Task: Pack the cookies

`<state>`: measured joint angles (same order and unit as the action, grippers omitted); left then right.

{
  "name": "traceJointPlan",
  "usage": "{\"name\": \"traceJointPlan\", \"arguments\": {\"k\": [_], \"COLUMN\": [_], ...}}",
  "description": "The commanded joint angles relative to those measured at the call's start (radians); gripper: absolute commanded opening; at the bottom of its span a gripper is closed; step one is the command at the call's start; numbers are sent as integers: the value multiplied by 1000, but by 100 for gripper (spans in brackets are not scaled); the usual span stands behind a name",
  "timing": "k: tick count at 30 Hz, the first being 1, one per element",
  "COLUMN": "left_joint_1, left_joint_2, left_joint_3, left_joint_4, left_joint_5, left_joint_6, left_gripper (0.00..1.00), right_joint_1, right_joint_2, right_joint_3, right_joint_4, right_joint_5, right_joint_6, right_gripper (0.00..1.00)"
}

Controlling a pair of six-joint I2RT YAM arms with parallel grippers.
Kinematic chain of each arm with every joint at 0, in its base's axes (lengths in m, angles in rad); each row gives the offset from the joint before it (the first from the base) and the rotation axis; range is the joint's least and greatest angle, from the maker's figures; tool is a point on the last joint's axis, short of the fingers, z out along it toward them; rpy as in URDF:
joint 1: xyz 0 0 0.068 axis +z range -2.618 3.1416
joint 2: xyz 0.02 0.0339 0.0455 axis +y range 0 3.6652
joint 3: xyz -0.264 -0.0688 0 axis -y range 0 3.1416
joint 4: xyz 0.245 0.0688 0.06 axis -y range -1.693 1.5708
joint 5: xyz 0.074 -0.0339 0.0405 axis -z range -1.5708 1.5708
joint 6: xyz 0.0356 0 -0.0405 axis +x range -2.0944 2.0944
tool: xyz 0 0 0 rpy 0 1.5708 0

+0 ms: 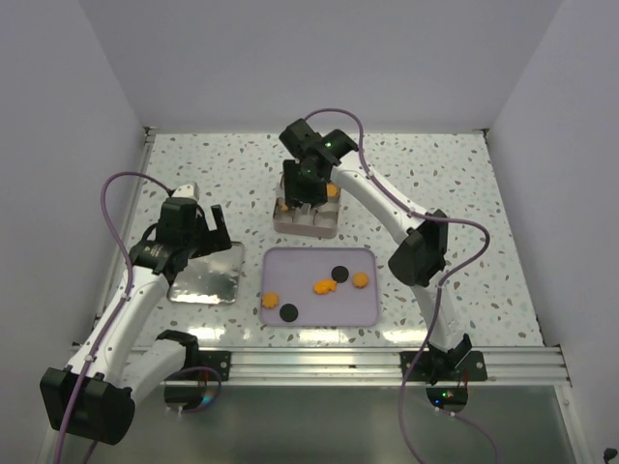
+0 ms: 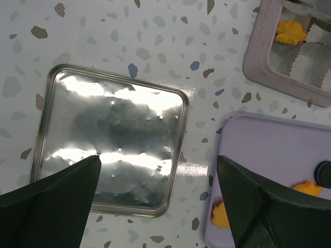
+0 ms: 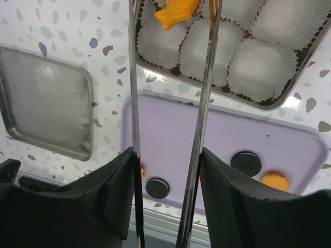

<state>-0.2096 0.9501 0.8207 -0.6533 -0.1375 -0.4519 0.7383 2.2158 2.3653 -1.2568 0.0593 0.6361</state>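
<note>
Fish cookie [image 3: 176,13]: orange, flat, fish outline, lying in a white paper cup of the tin [image 1: 308,230], on the tin's left side in the top view. Its long axis runs diagonal in the right wrist view, lower left to upper right; can't tell which end is the head. It sits betw. the two thin metal blades [image 3: 133,103] that run fwd along the inner faces of the right gripper [image 3: 168,152]. It's close to the right-hand blade, w/ a clear gap to the left-hand one. The blade tips are cut off by the frame edge, so contact at the tips can't be judged. The right gripper's fingers stand partly apart, and nothing is visibly pinched betw. them. Most of the other cookies lie flat on the lavender tray [image 1: 358,309], just nearer than the tin. There are three orange cookies [image 1: 322,286], roundish and spread across the middle. There are also two black cookies [image 1: 339,274], round w/ a pale rim: one near the tray centre, one by the near edge. All are well apart from both sets of fingers. The left gripper [image 2: 158,160] hangs over the square metal lid [image 1: 208,280], left of the tray, fingers spread wide, holding nothing. Everything rests on the speckled table [image 1: 435,174].
</note>
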Motion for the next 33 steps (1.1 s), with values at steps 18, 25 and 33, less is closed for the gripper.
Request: {"name": "traceJointPlan", "arguments": {"k": [18,25,33], "left_joint_1": [9,6,6], "left_joint_2": [-10,-22,-42], "left_joint_3": [3,3,0], "left_joint_4": [34,37,40], "left_joint_5": [9,16,26], "left_joint_6": [15,16,19], "left_gripper": [100,100,100], "right_joint_1": [167,257,319], "right_joint_2": [-634,-827,-812], "right_joint_3": [-644,-989,-989], "right_joint_4": [-84,46,56], "right_joint_5": [126,11,7], "right_joint_6": [65,244,298], "right_gripper": [51,50,50]}}
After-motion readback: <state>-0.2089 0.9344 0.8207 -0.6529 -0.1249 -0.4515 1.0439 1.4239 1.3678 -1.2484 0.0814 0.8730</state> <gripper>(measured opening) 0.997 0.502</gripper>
